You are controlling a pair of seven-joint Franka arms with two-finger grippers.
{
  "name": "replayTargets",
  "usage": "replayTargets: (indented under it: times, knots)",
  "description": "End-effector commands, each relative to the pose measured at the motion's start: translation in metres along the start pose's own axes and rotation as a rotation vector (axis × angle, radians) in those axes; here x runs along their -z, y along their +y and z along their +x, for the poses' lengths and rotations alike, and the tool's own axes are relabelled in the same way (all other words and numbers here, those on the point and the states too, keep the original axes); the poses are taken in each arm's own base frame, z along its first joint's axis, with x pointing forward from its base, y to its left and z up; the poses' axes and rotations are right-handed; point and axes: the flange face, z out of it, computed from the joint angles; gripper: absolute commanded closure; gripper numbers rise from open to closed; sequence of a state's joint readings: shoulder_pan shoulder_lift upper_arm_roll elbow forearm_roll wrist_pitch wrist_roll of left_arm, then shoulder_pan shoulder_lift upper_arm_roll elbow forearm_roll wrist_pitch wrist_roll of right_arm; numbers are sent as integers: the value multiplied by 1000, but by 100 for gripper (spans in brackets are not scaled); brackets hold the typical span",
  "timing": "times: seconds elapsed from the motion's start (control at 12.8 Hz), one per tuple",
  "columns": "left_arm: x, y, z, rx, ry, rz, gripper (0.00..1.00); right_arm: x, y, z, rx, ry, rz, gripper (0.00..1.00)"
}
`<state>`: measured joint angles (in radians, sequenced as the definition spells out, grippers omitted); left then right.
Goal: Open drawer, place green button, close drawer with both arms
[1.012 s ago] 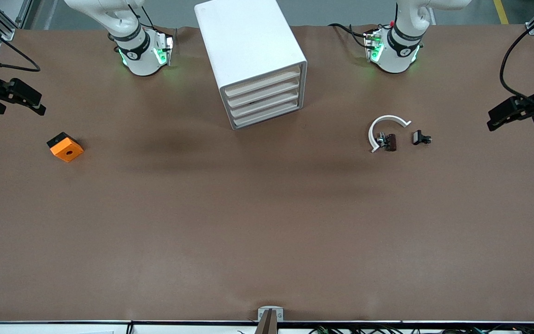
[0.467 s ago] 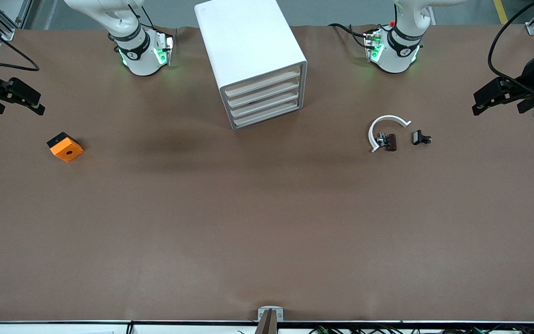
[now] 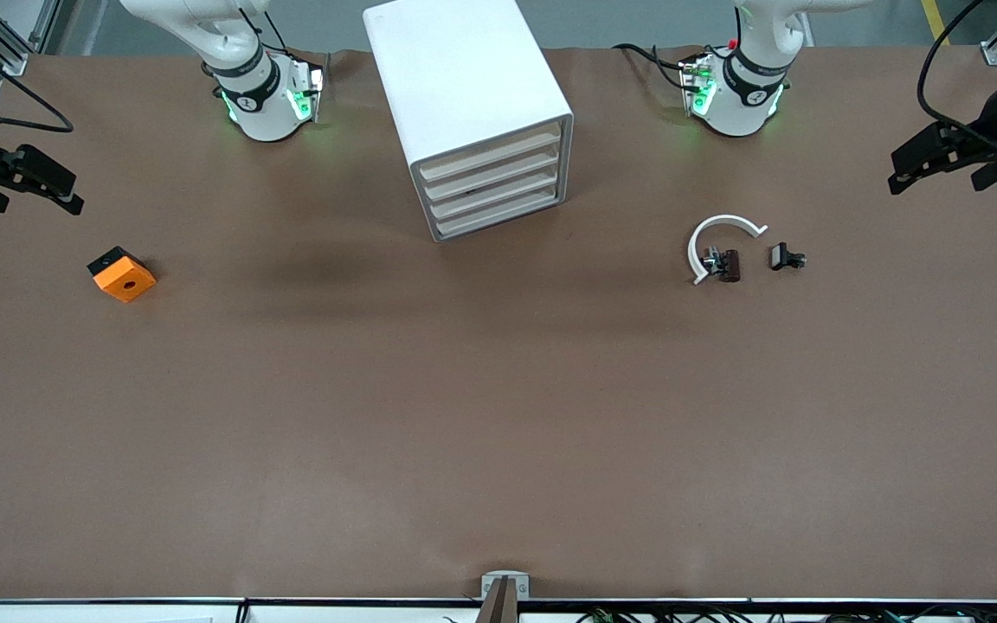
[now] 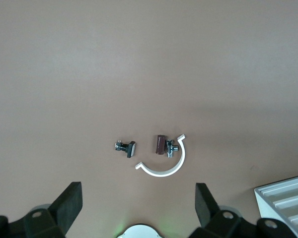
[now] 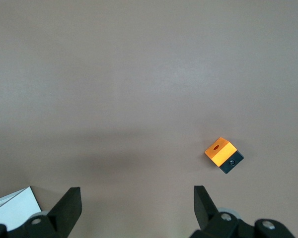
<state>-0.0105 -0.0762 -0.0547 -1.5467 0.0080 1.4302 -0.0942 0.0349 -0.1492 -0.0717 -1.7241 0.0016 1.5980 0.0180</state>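
Wide open and empty, both: left gripper (image 3: 897,173) over its own end of the table, right gripper (image 3: 73,195) likewise. Tiny dark button (image 3: 786,257) on the mat beside the white curved clip (image 3: 719,227), toward the left arm's end. Probably light, rigid and skittish; best pinched low across the blocky body.

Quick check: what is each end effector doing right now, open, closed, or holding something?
Left end effector: open, empty, up over the left arm's end of the table.
Right end effector: open, empty, up over the right arm's end of the table.

No legible text, labels, brands or numbers in any view — markings on the arm bases unreadable.
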Motion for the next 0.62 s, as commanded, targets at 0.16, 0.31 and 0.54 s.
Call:
replayTargets:
  times: [0.16,0.31,0.54]
  knots:
    - [6,-13,-9,-1,37,-7,0,12,1,0,9,20,-4,0]
    - [1,-6,-8,-9,29,-4,0,12,1,0,6,20,-4,0]
    - [-9,0,9,-23,47,1,0,12,1,0,9,19,-4,0]
